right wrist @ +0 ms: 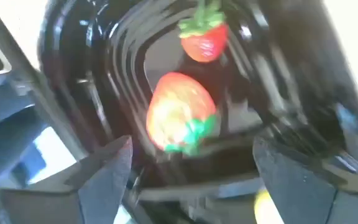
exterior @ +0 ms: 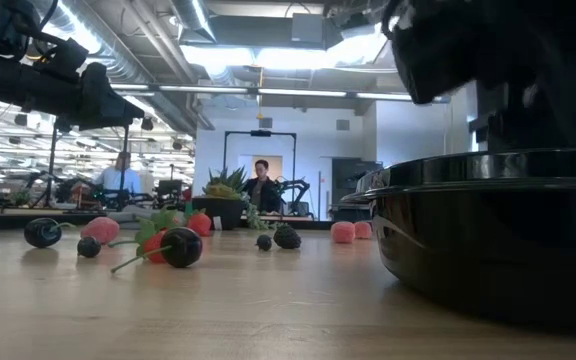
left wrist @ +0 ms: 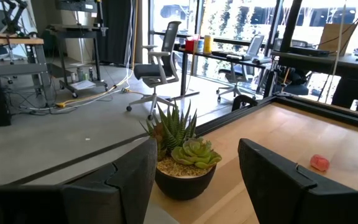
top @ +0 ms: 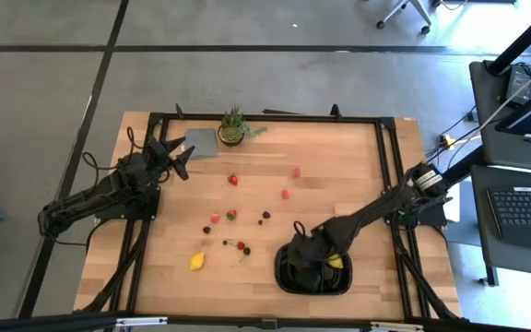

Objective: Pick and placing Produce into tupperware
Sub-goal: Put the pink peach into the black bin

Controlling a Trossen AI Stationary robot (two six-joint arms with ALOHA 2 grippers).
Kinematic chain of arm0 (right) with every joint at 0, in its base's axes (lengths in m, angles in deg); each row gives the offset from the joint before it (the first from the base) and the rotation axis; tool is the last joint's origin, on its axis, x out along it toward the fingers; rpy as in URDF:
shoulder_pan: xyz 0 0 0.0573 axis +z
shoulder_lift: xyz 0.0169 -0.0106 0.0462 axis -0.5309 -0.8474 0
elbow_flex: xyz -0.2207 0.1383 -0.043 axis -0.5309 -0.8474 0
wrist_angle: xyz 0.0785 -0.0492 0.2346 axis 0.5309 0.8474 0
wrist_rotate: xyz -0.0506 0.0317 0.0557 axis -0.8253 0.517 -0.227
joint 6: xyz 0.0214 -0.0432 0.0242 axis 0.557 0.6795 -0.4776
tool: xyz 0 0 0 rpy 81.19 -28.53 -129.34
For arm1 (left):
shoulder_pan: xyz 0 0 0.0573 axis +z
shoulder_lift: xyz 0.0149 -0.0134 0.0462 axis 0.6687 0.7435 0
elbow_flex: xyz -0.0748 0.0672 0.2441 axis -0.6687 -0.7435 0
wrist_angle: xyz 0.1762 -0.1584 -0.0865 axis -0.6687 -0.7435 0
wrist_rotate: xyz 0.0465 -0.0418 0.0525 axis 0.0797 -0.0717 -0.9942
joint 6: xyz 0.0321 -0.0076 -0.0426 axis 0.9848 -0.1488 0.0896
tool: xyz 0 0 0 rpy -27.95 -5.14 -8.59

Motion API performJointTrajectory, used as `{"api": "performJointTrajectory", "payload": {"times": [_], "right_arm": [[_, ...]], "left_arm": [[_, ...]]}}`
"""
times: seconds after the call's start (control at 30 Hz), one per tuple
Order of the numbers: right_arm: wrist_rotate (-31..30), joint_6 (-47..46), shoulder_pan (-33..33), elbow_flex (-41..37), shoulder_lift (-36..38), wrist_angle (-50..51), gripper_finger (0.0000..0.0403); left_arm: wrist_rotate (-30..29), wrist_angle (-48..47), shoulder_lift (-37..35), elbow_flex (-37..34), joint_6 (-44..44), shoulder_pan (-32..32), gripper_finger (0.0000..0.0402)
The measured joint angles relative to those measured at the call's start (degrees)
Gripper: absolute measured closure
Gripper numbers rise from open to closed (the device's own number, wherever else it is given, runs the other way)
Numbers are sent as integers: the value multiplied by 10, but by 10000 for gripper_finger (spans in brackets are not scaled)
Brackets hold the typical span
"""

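The black tupperware tray (top: 289, 279) sits near the table's near edge, right of centre. My right gripper (top: 300, 242) hovers over it, open. The right wrist view shows its fingers spread above the tray's inner hollow (right wrist: 123, 56), where two red strawberries (right wrist: 179, 112) (right wrist: 205, 37) lie; neither touches a finger. A yellow lemon (top: 336, 262) is in the tray too. More produce lies on the wood: a lemon (top: 197, 261), strawberries (top: 233, 180), pink bits (top: 285, 194), dark cherries (top: 244, 247). My left gripper (top: 181, 157) waits open at the far left.
A green potted plant (top: 233, 127) stands at the far edge, straight ahead of my left gripper (left wrist: 197, 146). A flat grey cloth (top: 201, 143) lies beside it. A black frame rail (top: 385, 166) borders the table. Bare wood lies between the scattered fruit and the tray. People sit in the room beyond.
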Motion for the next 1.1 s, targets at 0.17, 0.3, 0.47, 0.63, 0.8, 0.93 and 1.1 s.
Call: {"api": "performJointTrajectory", "payload": {"times": [0.17,0.3,0.47,0.63,0.8,0.93,1.1], "right_arm": [[-4,32,-60,71,39,95,64],[-98,106,-115,127,58,119,64],[-180,163,-185,180,59,142,64],[-180,197,-248,168,57,127,65],[-180,198,-292,124,24,110,65],[-180,238,-304,93,-11,49,65],[-172,241,-308,91,-47,45,65]], "left_arm": [[0,0,0,0,0,0,182],[0,0,0,0,0,0,182],[0,0,0,0,0,0,182],[0,0,0,0,0,0,182],[0,0,0,0,0,0,182],[0,0,0,0,0,0,182],[0,0,0,0,0,0,182]]}}
